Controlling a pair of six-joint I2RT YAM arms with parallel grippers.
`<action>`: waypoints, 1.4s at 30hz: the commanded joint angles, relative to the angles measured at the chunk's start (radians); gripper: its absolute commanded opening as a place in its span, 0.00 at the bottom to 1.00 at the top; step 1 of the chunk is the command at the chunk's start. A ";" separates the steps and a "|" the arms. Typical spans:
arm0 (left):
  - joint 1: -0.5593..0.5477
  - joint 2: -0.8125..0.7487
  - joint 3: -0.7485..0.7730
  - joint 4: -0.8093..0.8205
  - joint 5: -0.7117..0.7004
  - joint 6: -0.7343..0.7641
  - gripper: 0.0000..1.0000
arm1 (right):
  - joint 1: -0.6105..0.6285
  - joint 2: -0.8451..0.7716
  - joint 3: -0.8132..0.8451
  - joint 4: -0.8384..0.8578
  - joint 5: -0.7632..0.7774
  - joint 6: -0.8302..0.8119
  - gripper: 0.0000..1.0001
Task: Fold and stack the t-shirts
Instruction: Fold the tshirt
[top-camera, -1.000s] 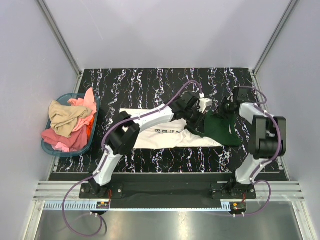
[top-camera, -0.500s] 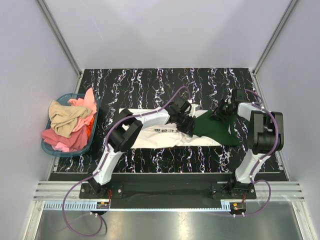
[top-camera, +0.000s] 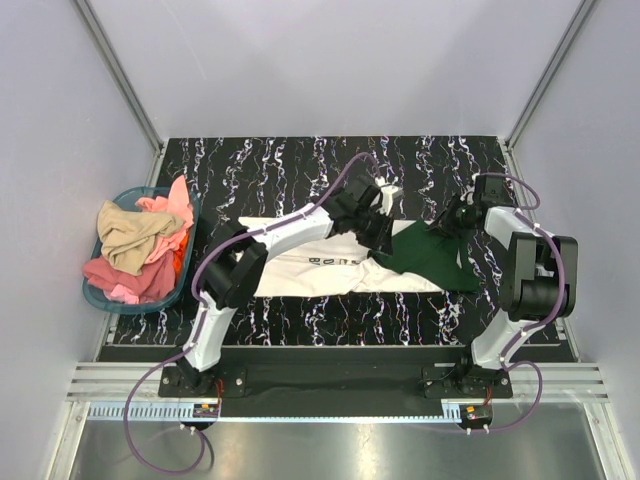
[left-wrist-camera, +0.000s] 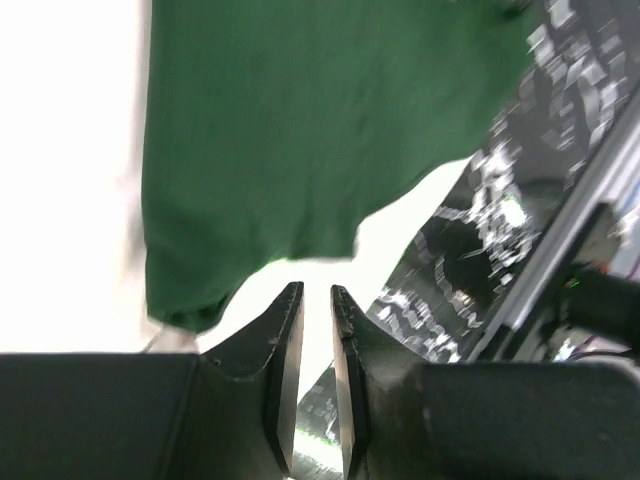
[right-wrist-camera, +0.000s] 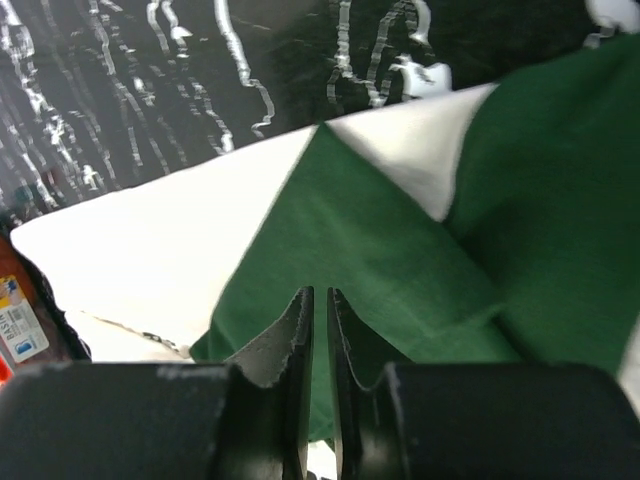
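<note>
Now the green shirt (top-camera: 432, 258) overlaps the white shirt's (top-camera: 320, 275) right end on the bench (top-camera: 260, 170). The left pincer (left-wrist-camera: 315, 295) and right pincer (right-wrist-camera: 319, 295) look almost clenched near it, but I cannot tell whether either grips cloth. Best to move both together, keeping the cloth taut.

Bright, even light; cream-white t-shirt (left-wrist-camera: 60, 150) glares overexposed in blurred left wrist view.

The dark green t-shirt (left-wrist-camera: 300, 130) is soft, matt cloth with a fine knit. The cream-white t-shirt (top-camera: 320, 278) is matt cloth too. My jaws look like matt black plastic, a little rough along the edges. The table (top-camera: 280, 165) is smooth, black with white marbling, faintly glossy. The basket (top-camera: 128, 192) is blue plastic.
</note>
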 joint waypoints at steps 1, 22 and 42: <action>0.006 -0.007 0.091 0.034 0.030 -0.022 0.22 | -0.026 -0.027 0.021 -0.034 0.031 -0.030 0.16; 0.084 0.060 0.122 0.002 0.050 0.027 0.22 | -0.055 0.036 0.056 -0.057 0.120 -0.103 0.12; 0.210 -0.312 -0.459 -0.015 -0.024 -0.041 0.26 | 0.193 -0.217 -0.212 -0.018 -0.009 0.170 0.14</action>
